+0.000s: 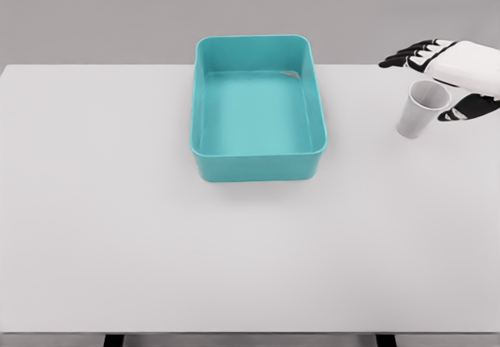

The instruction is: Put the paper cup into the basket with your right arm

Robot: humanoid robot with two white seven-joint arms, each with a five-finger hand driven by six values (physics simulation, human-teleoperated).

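I had the right hand (457, 69) at three o'clock of the basket (205, 97), fingers spread around the paper cup (418, 109) without clamping it. The cup stood upright on the table (117, 230), apart from the basket, ready for grasping.
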